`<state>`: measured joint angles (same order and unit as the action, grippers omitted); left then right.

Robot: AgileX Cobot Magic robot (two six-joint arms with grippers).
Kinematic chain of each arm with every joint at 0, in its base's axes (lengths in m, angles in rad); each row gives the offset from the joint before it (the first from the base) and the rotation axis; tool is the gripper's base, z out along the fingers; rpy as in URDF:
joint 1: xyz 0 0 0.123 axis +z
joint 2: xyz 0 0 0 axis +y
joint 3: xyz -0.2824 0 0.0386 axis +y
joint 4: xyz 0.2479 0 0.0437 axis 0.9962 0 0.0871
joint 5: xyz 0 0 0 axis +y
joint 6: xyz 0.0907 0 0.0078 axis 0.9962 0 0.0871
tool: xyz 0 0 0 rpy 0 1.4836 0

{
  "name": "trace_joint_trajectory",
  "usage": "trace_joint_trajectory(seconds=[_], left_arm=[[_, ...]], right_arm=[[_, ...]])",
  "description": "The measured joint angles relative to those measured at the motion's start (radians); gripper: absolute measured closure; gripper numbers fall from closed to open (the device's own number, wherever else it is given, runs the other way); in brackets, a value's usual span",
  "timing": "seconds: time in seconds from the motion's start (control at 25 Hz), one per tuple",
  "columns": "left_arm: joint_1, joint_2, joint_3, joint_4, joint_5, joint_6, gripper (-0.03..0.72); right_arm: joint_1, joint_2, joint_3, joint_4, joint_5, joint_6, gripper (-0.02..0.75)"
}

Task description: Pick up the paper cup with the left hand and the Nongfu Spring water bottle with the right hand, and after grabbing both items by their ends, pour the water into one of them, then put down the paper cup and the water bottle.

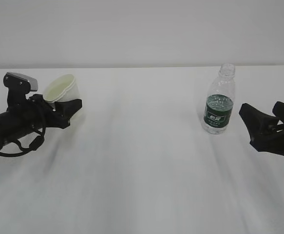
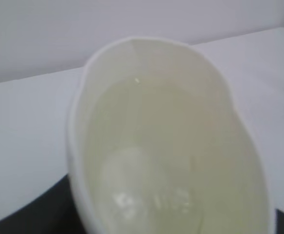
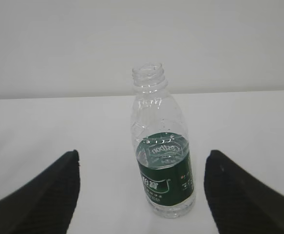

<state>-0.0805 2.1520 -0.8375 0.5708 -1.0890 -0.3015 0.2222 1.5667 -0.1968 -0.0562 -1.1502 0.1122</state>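
Observation:
The white paper cup [image 1: 63,89] is tilted, its mouth turned up and to the left, and its rim is squeezed oval. My left gripper [image 1: 69,108] is shut on its lower part, which hides the base. The cup's cream inside [image 2: 171,146] fills the left wrist view, with black fingers [image 2: 34,214] at the bottom corners. The uncapped C'estbon water bottle [image 1: 218,105] stands upright, with water [image 3: 162,146] up to the top of its green label. My right gripper [image 1: 261,111] is open just right of it; the bottle [image 3: 162,161] stands ahead of the spread fingers [image 3: 49,195], untouched.
A white table [image 1: 142,170] runs back to a plain pale wall. Nothing else stands on it between the cup and the bottle.

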Motion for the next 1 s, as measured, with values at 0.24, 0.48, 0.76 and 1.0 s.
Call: trace_joint_trajectory(seconds=[0.24,0.48,0.76,1.0], left_arm=[[0.000,0.000,0.063,-0.128,-0.025,0.055,0.269],[0.000,0.000,0.104,-0.160,-0.025,0.089,0.270],[0.000,0.000,0.119,-0.161,-0.026,0.090,0.273],[0.000,-0.002,0.154,-0.161,-0.026,0.090,0.274]], right_arm=[[0.000,0.000,0.000,0.000,0.000,0.000,0.143],[0.000,0.000,0.000,0.000,0.000,0.000,0.143],[0.000,0.000,0.000,0.000,0.000,0.000,0.144],[0.000,0.000,0.000,0.000,0.000,0.000,0.143]])
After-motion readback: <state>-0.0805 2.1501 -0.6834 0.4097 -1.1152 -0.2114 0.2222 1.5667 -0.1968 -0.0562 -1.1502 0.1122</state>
